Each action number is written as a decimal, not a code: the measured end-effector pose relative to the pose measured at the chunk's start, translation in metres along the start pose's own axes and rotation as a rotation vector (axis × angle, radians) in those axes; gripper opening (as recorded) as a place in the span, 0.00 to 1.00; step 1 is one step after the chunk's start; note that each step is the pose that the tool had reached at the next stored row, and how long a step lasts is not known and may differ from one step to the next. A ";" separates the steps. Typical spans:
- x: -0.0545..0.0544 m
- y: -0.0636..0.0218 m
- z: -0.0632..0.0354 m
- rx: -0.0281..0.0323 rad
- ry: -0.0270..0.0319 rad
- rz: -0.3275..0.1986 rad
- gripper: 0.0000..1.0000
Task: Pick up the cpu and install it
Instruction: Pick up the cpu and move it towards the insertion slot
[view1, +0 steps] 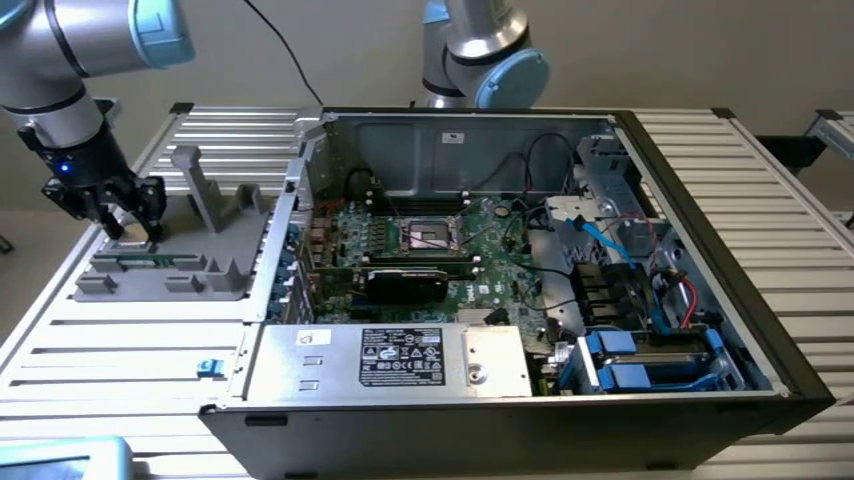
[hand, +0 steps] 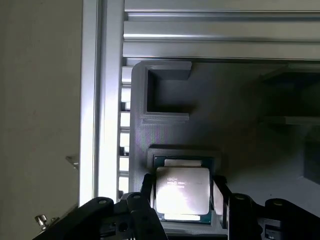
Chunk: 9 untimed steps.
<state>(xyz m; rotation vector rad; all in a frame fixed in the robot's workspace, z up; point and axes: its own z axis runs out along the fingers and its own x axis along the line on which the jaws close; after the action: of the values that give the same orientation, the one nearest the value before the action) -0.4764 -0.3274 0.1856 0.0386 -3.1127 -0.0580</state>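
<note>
Starting at the claw (view1: 134, 236): hangs from the gray arm (view1: 60, 90) at the exterior view's left, pointing straight down. Stands part way open, with one dark finger (hand: 148, 189) on each side of the cpu (hand: 182, 192). Comes very close to the chip's two sides (hard to tell if touching or not). Lifts nothing.

Next, the cpu: lies flat, shiny silver top up, in a small square pocket of a gray plastic tray (view1: 174, 272). Fits snugly inside the pocket's low walls. Shows a little dark print on top, too small to read.

Around that, on the tray: more pockets and a few upright posts. Under the tray: a surface (view1: 120, 350) made of long silver slats. Just beside the tray, toward the exterior view's right: a big open computer case (view1: 454, 150).

Inside the case: a green board (view1: 507, 260) with a square socket (view1: 430, 236) near the middle, well apart from the cpu. Just in front of the socket, nearer the camera: a black card (view1: 407, 282). Nearer still: a large silver box (view1: 400, 360) with a white label. Toward the exterior view's right: blue cables (view1: 627, 350) and blue tabs.
</note>
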 end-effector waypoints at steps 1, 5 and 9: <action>0.000 0.0000 0.0000 0.0000 -0.0001 0.000 0.55; 0.000 0.0001 -0.0006 0.0003 -0.0006 0.000 0.55; 0.000 0.0006 -0.0134 0.0004 -0.0003 0.000 0.55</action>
<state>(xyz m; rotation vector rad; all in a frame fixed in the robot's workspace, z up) -0.4764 -0.3273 0.1990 0.0382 -3.1130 -0.0574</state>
